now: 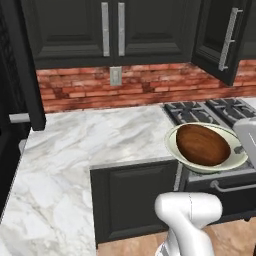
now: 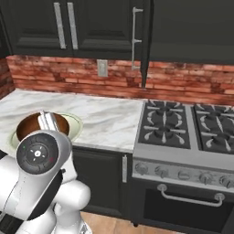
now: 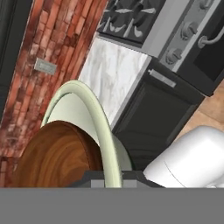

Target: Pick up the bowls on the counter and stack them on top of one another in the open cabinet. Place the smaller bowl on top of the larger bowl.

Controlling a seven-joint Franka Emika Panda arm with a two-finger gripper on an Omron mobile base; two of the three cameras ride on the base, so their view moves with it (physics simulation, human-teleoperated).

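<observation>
Hand view: glossy brown bowl (image 3: 52,157) inside pale bowl (image 3: 83,105)

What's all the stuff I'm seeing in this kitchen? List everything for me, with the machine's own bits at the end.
larger bowl: one, cream-green, lifted off the counter, held by its rim.
smaller bowl: one, reddish-brown, nested inside the larger bowl.
counter: one, white marble with grey veins.
open cabinet: one, black, its door swung out, above the stove.
double-door cabinet: one, black, paired silver handles.
brick wall: red, behind the counter.
wall outlet: one, grey, on the brick.
gas stove: one, grey-black, right of the counter.
oven: one, below the stove, bar handle.
gripper: one, shut on the larger bowl's rim.
</observation>
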